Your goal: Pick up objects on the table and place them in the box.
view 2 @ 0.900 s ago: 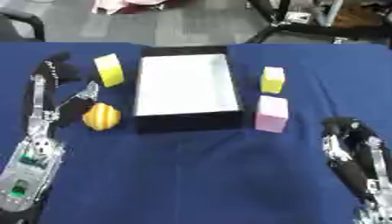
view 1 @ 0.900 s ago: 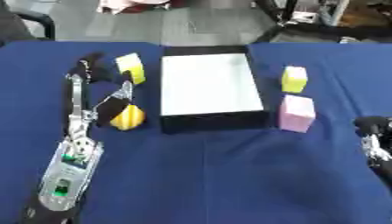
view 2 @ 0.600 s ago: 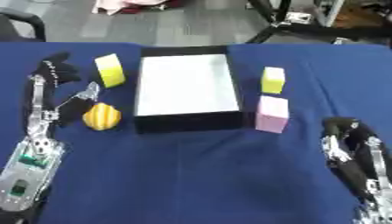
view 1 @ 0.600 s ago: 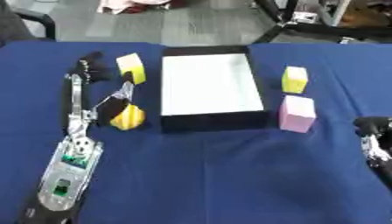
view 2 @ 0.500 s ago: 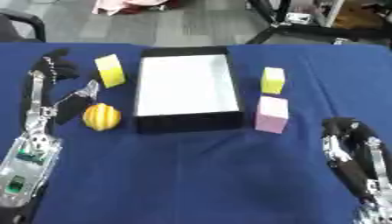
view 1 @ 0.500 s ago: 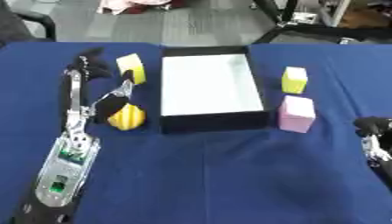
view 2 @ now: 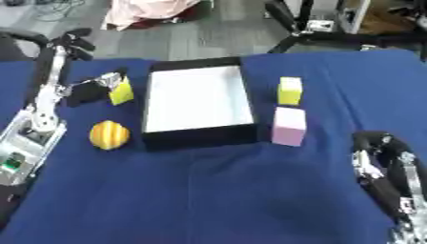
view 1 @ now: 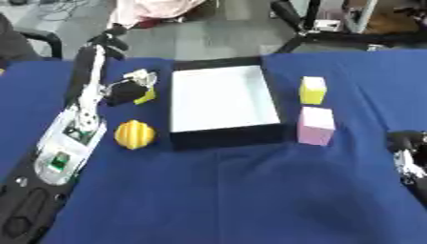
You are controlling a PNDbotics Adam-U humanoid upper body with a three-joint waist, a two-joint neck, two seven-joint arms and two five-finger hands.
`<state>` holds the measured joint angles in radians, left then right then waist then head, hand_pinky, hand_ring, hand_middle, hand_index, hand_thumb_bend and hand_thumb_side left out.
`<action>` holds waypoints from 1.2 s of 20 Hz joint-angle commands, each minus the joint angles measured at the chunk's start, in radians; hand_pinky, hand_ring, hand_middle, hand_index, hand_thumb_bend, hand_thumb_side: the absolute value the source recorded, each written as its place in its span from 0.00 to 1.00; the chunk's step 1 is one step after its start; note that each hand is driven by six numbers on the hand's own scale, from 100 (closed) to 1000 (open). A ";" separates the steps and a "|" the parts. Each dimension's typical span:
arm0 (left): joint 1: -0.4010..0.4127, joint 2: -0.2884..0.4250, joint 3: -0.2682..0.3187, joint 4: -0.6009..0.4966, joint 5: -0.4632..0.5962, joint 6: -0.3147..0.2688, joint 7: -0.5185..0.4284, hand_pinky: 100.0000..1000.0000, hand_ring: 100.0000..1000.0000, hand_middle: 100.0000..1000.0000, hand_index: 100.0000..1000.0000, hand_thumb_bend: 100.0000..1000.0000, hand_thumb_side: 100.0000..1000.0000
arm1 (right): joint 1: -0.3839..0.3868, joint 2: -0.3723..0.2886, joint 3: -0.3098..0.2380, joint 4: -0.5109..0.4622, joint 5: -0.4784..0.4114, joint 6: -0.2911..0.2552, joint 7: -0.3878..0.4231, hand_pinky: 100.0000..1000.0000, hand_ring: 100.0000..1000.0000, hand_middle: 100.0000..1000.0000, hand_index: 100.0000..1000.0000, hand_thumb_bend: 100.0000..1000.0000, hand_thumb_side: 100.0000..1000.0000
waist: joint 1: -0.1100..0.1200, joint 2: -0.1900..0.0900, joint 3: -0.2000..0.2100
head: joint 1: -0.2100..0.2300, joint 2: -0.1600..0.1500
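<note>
Reaching up the left side of the blue table (view 1: 217,200), the left hand (view 2: 87,90) is open, its thumb partly hiding a yellow block (view 2: 122,92), just left of the box.

- Box (view 1: 222,106): black walls, white floor, open top, centre of the table, nothing inside it.
- Yellow block, left: on the cloth, partly hidden by the left thumb, close beside the box's left wall near its far end.
- Ribbed yellow-orange ball (view 1: 134,134): on the cloth, left of the box's near corner, apart from the hand.
- Small yellow block (view 1: 313,90): upright, right of the box, towards its far half.
- Pink block (view 1: 315,125): just nearer than the small yellow block, right of the box's near corner.
- Right hand (view 2: 385,172): idle at the lower right edge, fingers curled inward, holding nothing.

Change from the earlier frames: the left hand was then hovering by the ball, with the left block standing free beyond it; it has since moved farther up and now partly hides that block. The ball, the two right-hand blocks and the box lie as they did relative to one another. The whole view has shifted, so the camera has tilted. The right hand has stayed at its corner.
</note>
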<state>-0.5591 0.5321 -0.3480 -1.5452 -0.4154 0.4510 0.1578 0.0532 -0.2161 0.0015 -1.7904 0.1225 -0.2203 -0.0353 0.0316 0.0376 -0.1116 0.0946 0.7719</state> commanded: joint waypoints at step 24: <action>-0.450 -0.035 -0.036 0.681 -0.105 0.200 -0.425 0.81 0.64 0.64 0.83 0.33 0.09 | -0.017 -0.005 0.006 -0.003 -0.004 -0.001 0.011 0.70 0.71 0.60 0.59 0.00 0.43 | -0.009 -0.010 -0.022 | 0.014 -0.002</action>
<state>-0.9790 0.4816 -0.4076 -0.8831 -0.4977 0.6664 -0.2485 0.0442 -0.2145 0.0079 -1.7843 0.1211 -0.2195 -0.0268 0.0311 0.0379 -0.1347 0.1117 0.7719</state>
